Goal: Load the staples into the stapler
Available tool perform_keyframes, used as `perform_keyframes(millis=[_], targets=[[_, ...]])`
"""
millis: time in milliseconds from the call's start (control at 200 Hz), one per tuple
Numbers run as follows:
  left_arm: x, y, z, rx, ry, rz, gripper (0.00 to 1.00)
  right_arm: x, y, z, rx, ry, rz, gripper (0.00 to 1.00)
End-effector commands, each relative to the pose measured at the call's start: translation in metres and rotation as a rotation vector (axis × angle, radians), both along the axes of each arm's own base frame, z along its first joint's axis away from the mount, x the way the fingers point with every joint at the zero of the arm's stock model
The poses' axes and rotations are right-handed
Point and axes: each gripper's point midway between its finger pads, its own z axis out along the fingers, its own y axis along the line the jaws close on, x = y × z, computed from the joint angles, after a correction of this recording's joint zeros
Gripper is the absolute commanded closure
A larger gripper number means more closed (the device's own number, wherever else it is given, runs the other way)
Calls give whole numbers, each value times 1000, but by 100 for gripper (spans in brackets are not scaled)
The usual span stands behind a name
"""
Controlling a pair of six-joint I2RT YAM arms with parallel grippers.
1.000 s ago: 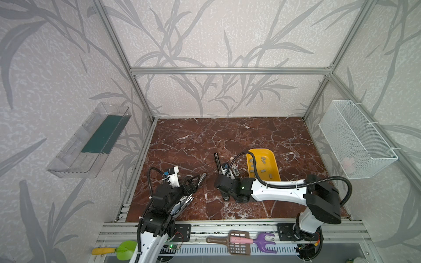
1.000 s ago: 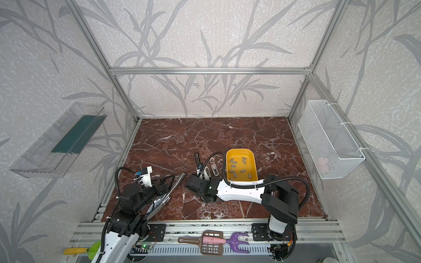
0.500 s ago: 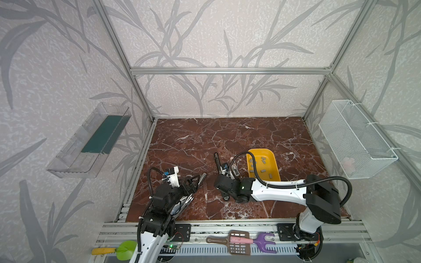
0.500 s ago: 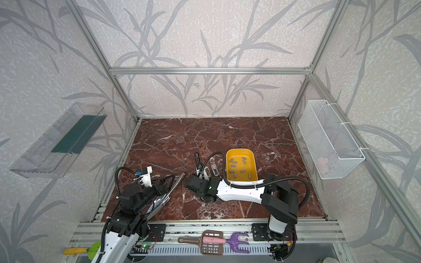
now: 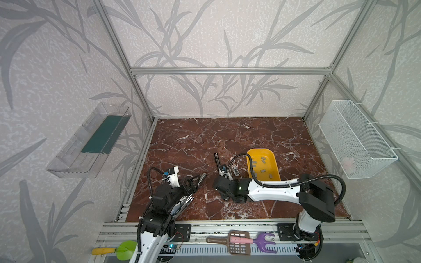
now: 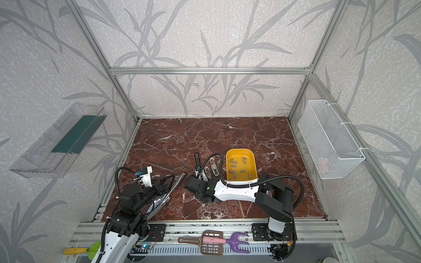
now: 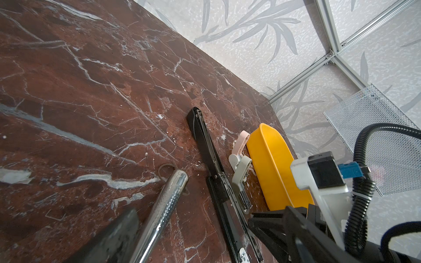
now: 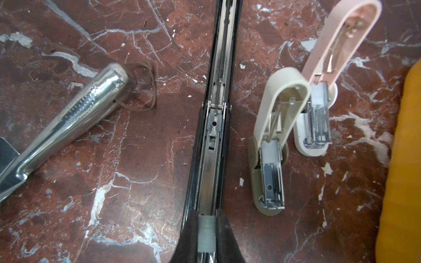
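Observation:
A long black stapler (image 8: 218, 113) lies opened flat on the marble, its metal channel facing up; in both top views it (image 5: 217, 160) (image 6: 197, 160) sits left of the yellow tray. My right gripper (image 8: 206, 234) is shut on a small grey strip of staples (image 8: 206, 230), right over the near end of that channel. More staples (image 5: 263, 170) lie loose in the yellow tray (image 5: 274, 159). My left gripper (image 7: 191, 218) (image 5: 192, 182) stands open at the front left, with a chrome utensil's handle lying between its fingers.
A beige mini stapler (image 8: 273, 148) and a pink-and-white one (image 8: 319, 102) lie open between the black stapler and the tray. A brown cord loop hangs from the end of the chrome utensil's handle. A wire basket (image 5: 355, 141) hangs on the right wall, a clear shelf (image 5: 91, 143) on the left.

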Motion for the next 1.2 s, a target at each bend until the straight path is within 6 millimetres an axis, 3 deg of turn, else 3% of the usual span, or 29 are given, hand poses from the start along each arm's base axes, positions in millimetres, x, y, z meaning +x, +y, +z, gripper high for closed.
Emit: perform_keyframes(millis=[0,1015,1200], targets=[[1,-1,3,-9,-16,-1,1,1,9,3,9,0,5,100],[0,-1,2,-10,-16,-3,1,3,8,-3,-17,-2,-3,100],[0,-1,2,-10,-16,-3,1,3,11,7,-12,-9,19,100]])
